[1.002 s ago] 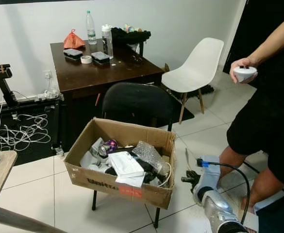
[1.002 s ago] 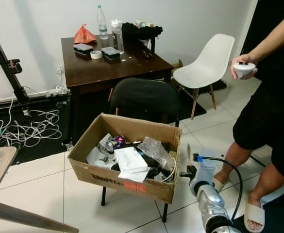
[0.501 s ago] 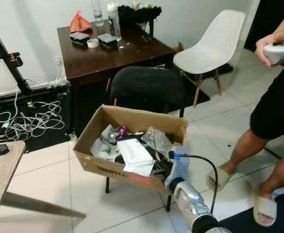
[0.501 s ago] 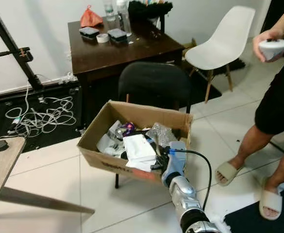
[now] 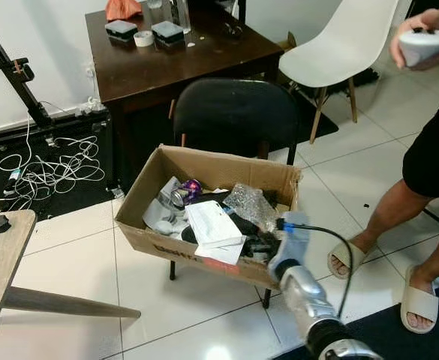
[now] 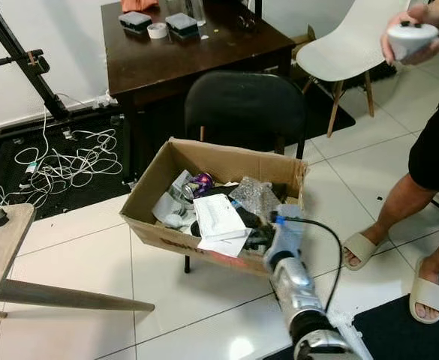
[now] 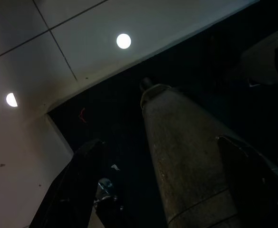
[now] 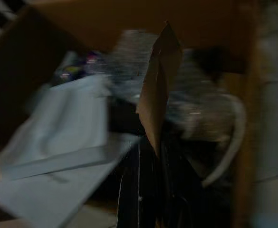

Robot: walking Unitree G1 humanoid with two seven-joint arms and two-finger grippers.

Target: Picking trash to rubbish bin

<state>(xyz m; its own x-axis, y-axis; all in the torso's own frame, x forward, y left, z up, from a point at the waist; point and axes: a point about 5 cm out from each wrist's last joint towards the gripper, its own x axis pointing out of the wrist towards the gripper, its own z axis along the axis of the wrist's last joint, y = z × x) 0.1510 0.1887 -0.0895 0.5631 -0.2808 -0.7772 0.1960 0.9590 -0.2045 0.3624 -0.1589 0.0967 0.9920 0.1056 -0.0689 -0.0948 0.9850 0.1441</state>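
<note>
Cardboard box [image 5: 155, 238] serving as rubbish bin: on black chair [image 5: 238, 112], centre of scene, holding white paper [image 5: 211, 223], crinkled plastic [image 5: 249, 204] and a purple item [image 5: 190, 185]. Right pincer [image 8: 150, 142]: reaching into the box at its 4 o'clock corner, fingers closed on a cardboard scrap [image 8: 158, 90]. Left pincer [image 7: 162, 156]: hanging idle, dark, opening cannot be told. Person [image 5: 437, 150]: at 3 o'clock, holding a white controller [image 5: 422, 43]. Dark worktop [image 5: 204, 60]: at 12 o'clock.

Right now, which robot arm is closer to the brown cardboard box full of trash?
The right. The right gripper reaches over the brown cardboard box at its near right corner. The left gripper hangs idle above dark floor, away from it.
</note>
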